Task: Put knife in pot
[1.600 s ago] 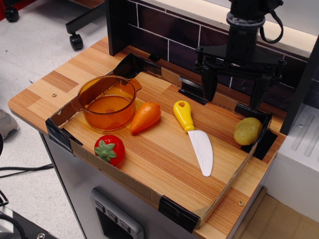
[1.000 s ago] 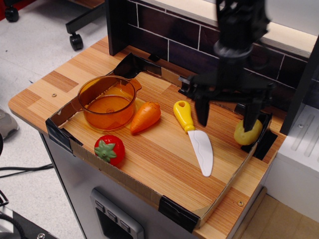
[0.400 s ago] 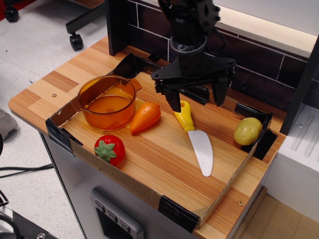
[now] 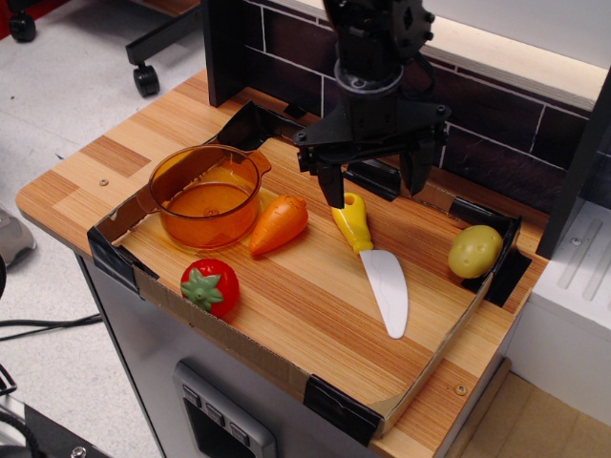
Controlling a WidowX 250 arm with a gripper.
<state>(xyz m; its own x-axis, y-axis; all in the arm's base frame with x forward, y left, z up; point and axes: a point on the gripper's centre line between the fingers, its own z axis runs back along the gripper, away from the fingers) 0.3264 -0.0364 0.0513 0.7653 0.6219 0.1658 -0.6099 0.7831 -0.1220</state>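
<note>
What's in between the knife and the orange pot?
The toy carrot lies between the knife and the pot, tip pointing toward the tomato. The single camera view shows it.

Bright, even overhead light here, soft shadows under everything, a pale glare strip across the upper right, and the whole frame reasonably sharp.

we see bare board across the lower middle and lower right of the frame, open for a pass. the gripper [image 4: 374, 186] hangs wide open over the yellow end of the knife [image 4: 374, 260], with free wood on both sides of the blade. between knife and pot [image 4: 205, 195] lies the carrot [image 4: 279, 224], just beside the pot's rim, blocking a low straight path. the tomato [image 4: 210, 286] sits lower left, the potato [image 4: 474, 250] at the right edge. the cardboard wall [image 4: 439, 363] rims the board.
</note>
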